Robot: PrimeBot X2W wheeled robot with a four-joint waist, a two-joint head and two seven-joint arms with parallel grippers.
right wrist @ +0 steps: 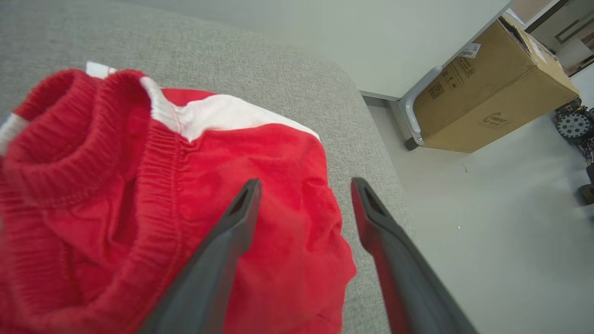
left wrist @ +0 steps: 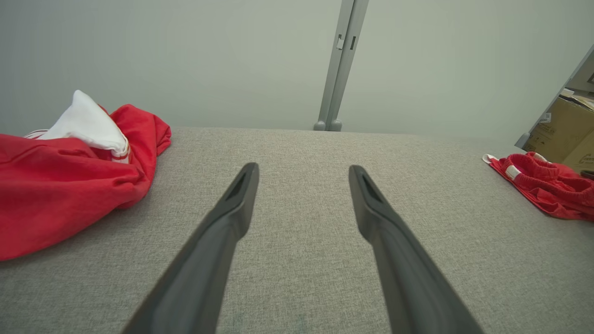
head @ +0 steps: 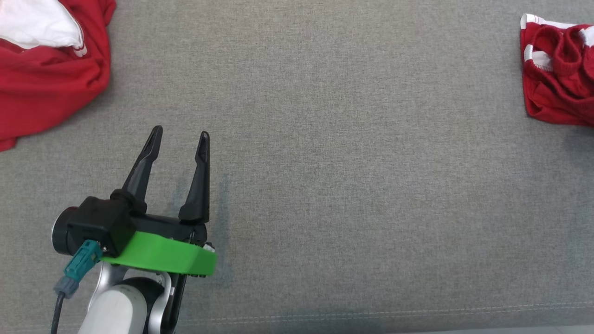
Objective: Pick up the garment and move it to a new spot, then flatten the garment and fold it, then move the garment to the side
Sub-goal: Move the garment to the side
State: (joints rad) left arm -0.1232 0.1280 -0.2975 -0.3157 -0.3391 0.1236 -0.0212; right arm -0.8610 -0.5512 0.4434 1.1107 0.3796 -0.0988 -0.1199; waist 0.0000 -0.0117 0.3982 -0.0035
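A wide bench covered with grey woven cloth point(head: 348, 162) carries two garments, far apart from each other. The red shorts with an elastic ribbed waistband and white side stripes point(head: 557, 79) lie bunched at the far right edge of the bench, close to its corner, with the waistband part standing up a little. The right gripper point(right wrist: 306, 185) is directly over these shorts. Its two dark fingers are spread apart and nothing is between them; one finger points over the red cloth and the other over the cloth's border near the bench edge. I cannot tell if the fingers touch the cloth.

The left gripper point(head: 181, 134) is at the near left part of the bench, over bare grey cloth, also with its fingers wide apart and holding nothing. A second garment, a crumpled red one with a white part point(head: 41, 83), lies at the far left corner. Beyond the right edge, a brown cardboard box point(right wrist: 487, 93) stands on the pale floor.
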